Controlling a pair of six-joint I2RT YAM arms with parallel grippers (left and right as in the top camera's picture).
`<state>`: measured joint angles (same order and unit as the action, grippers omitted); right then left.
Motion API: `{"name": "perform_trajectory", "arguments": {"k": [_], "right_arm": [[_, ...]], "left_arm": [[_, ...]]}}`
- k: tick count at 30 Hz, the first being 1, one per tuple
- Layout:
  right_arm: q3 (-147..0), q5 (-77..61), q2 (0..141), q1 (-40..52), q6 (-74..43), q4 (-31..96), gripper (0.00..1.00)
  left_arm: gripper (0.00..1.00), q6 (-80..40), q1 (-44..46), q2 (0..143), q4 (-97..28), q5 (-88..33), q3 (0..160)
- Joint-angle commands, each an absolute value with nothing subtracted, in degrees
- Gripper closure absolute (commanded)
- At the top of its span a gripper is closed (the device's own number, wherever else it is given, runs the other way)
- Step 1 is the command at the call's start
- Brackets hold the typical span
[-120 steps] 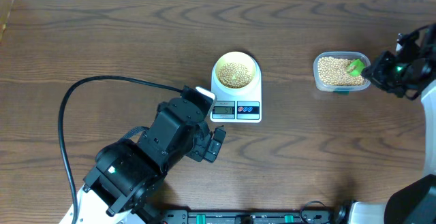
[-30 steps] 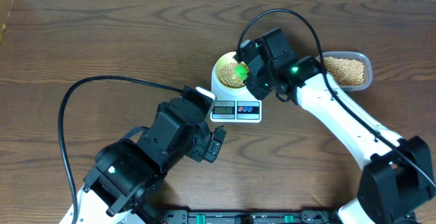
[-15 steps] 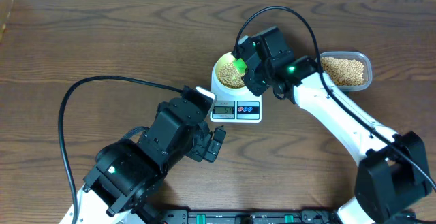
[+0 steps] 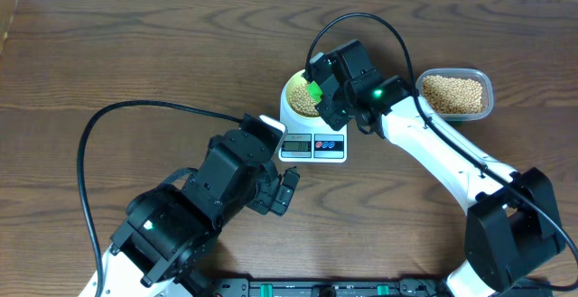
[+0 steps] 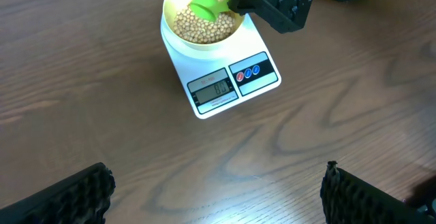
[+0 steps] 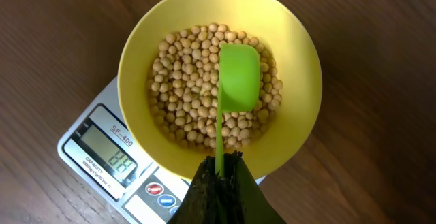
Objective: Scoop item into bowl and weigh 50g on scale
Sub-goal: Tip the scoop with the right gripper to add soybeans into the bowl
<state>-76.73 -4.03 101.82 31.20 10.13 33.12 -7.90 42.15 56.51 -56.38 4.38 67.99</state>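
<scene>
The right pincer (image 6: 221,173) is shut tight on the thin handle of a green scoop (image 6: 238,74). The handle runs straight out from the pincer, and the cup end hangs over the middle of the yellow bowl (image 6: 136,67). The bowl sits on top of the white scale (image 5: 231,88), and lots of little tan beans (image 6: 184,94) lie in it. I cannot tell if any beans are left in the scoop. The numbers on the scale read somewhere in the eighties, but I cannot tell how close it is to the right weight. More beans wait in the clear tub (image 4: 489,82), which sits on the tabletop (image 4: 135,44) well off to the robot's right of the bowl. The right arm is the one near the tub and it has the scoop, so I think any more scooping is its job. To get there it would need to lift the scoop up out of the bowl and swing it sideways to the right. The left pincer (image 5: 216,176) is open wide and holds nothing. It hangs above the tabletop on the near side of the scale, apart from it.
</scene>
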Motion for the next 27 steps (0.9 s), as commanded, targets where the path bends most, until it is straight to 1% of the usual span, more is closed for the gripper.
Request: {"name": "perform_trajectory", "arguments": {"k": [1,8,27], "right_arm": [[-76.7,-3.6,102.2,31.4,6.1,33.0,0.99],[-76.7,-6.9,102.3,31.4,3.0,33.2,0.99],[-76.7,-8.8,102.3,31.4,-3.9,33.6,0.99]], "left_arm": [[0.01,-8.2,42.2,56.5,-56.4,4.1,69.1],[0.01,-8.2,42.2,56.5,-56.4,4.1,69.1],[0.01,-8.2,42.2,56.5,-56.4,4.1,69.1]]}}
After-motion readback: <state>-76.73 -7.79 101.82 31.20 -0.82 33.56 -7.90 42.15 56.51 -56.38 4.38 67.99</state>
